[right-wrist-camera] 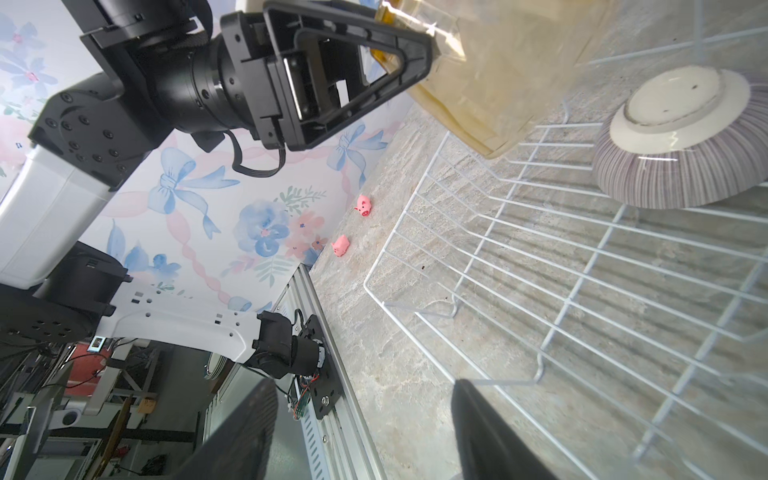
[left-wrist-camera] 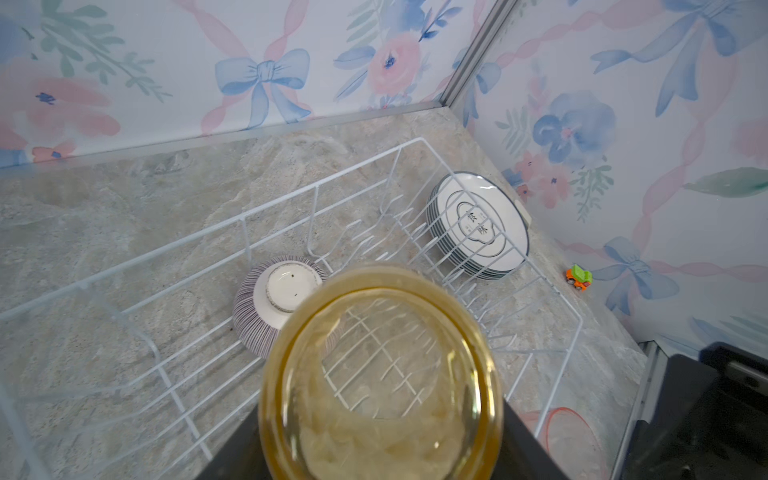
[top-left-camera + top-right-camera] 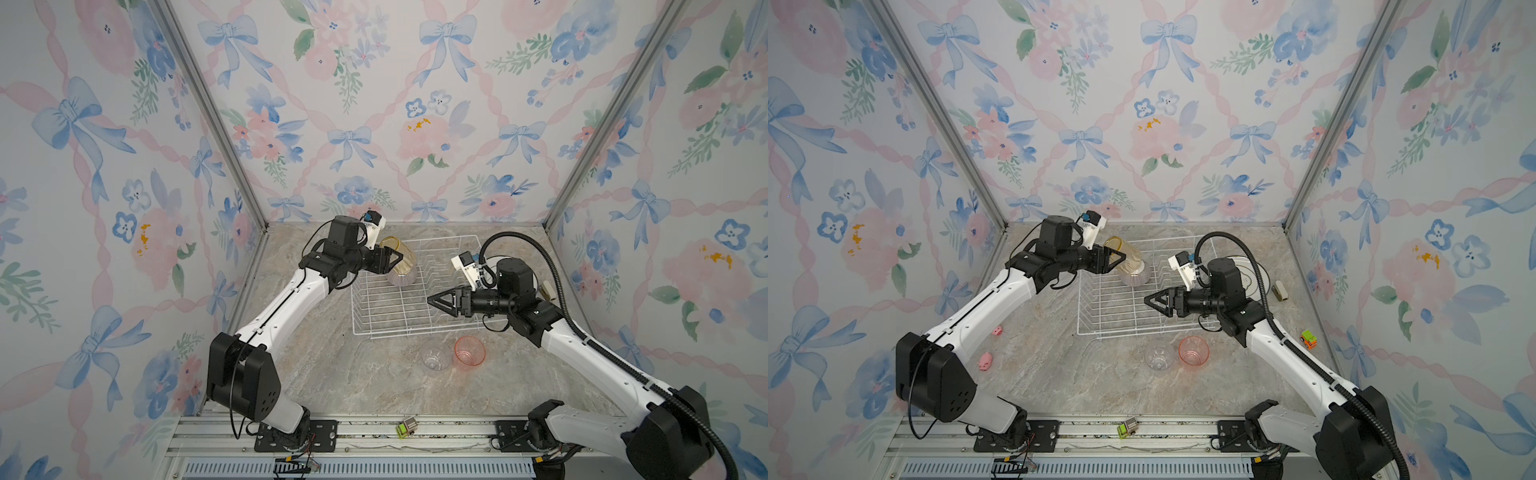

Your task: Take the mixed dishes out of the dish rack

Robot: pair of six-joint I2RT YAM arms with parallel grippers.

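Closest to my base there's a little green and yellow toy car sitting on the metal rail. Past that, on the marbled stone-look counter, a clear see-through plastic tumbler and a pink see-through plastic tumbler stand mouth up, side by side, just in front of the big white rectangular wire dish rack. Off on my left side two small pink pig toys lie on the counter, well clear of the rack. My right gripper hovers over the near right part of the rack, pointing in toward the middle. The right wrist view shows its fingers spread wide with nothing between them, just bare wires underneath. Further back, in the far left corner of the rack, the ribbed purplish ceramic bowl sits upside down with its white foot up. Right above and beside it my left gripper is clamped on the rim of the yellow see-through plastic tumbler. It's tilted and up off the wires, and from the right wrist view it looks apart from the bowl. Furthest away, a stack of white round plates with dark rims lies flat on the counter just outside the rack's far right side. An orange and green toy truck is parked over by the right wall.
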